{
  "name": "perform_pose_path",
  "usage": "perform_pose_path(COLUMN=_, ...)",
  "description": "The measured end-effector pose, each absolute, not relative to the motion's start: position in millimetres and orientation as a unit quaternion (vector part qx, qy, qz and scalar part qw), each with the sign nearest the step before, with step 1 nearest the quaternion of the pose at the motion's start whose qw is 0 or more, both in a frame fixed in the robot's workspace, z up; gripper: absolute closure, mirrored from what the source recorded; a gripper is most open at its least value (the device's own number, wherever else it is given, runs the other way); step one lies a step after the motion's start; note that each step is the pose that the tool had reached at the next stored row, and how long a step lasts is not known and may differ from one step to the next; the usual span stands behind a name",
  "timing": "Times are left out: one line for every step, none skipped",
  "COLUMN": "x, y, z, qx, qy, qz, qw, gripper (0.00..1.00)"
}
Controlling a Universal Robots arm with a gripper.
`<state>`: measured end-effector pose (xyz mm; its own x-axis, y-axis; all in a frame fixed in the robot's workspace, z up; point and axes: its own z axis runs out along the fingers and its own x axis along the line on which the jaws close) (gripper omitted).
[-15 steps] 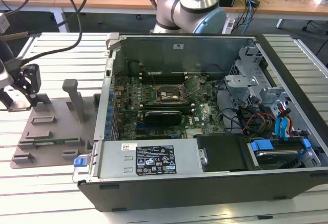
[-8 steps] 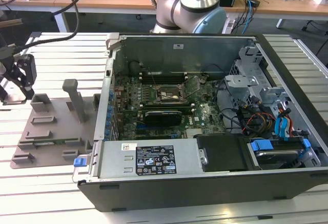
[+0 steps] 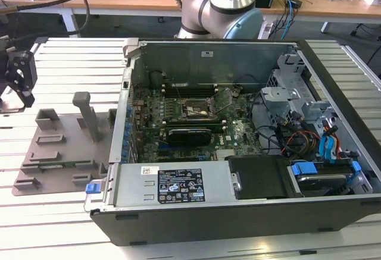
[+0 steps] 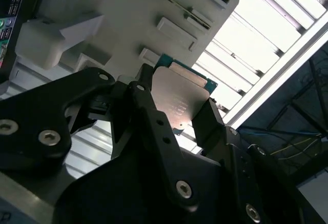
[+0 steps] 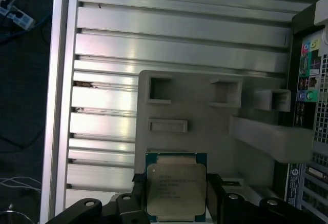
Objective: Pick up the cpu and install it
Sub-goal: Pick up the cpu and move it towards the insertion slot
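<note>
The cpu (image 5: pixel 176 185), a flat square chip with a silvery metal top and a green rim, sits between the two black fingers of my gripper (image 5: pixel 176 198). The second wrist view shows the same hold: the gripper (image 4: pixel 177 110) is shut on the cpu (image 4: pixel 179 96) from two opposite edges. In the exterior view the gripper (image 3: pixel 21 90) hangs at the far left, above the slatted table and left of the grey plastic tray (image 3: pixel 59 147). The open socket (image 3: pixel 199 110) lies on the motherboard inside the opened computer case (image 3: pixel 250 212).
The grey tray (image 5: pixel 205 126) with its pockets and upright posts lies beside the case's back panel (image 5: pixel 312 80). A black graphics card (image 3: pixel 190 134) sits just in front of the socket. Cables and drive bays (image 3: pixel 309 135) fill the case's right side. The arm's base (image 3: pixel 223 4) stands behind the case.
</note>
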<state>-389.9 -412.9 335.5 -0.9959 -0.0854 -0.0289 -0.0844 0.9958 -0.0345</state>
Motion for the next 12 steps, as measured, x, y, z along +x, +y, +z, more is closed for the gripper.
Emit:
perform_pose_path(x=-390, y=-413, z=338, qx=-0.042, qy=0.999, qz=-0.017, qw=0.015, gripper=0.45)
perform_pose_path(x=-390, y=-413, z=342, qx=-0.042, qy=0.999, qz=-0.017, qw=0.015, gripper=0.45)
perform_pose_path(x=-390, y=-413, z=345, qx=-0.042, qy=0.999, qz=-0.017, qw=0.015, gripper=0.45)
perform_pose_path(x=-390, y=-413, z=351, qx=-0.042, qy=0.999, qz=-0.017, qw=0.015, gripper=0.45)
perform_pose_path(x=-390, y=-413, z=355, qx=-0.042, qy=0.999, qz=-0.017, qw=0.015, gripper=0.45)
perform_pose_path(x=-390, y=-413, z=359, qx=-0.042, qy=0.999, qz=-0.017, qw=0.015, gripper=0.45)
perform_pose_path(x=-390, y=-413, z=362, qx=-0.042, qy=0.999, qz=-0.017, qw=0.015, gripper=0.45)
perform_pose_path(x=-390, y=-413, z=366, qx=-0.042, qy=0.999, qz=-0.017, qw=0.015, gripper=0.45)
perform_pose_path(x=-390, y=-413, z=369, qx=-0.042, qy=0.999, qz=-0.017, qw=0.015, gripper=0.45)
perform_pose_path(x=-390, y=-412, z=373, qx=-0.042, qy=0.999, qz=-0.017, qw=0.015, gripper=0.45)
perform_pose_path(x=-390, y=-412, z=376, qx=-0.042, qy=0.999, qz=-0.017, qw=0.015, gripper=0.45)
perform_pose_path(x=-390, y=-412, z=378, qx=-0.042, qy=0.999, qz=-0.017, qw=0.015, gripper=0.45)
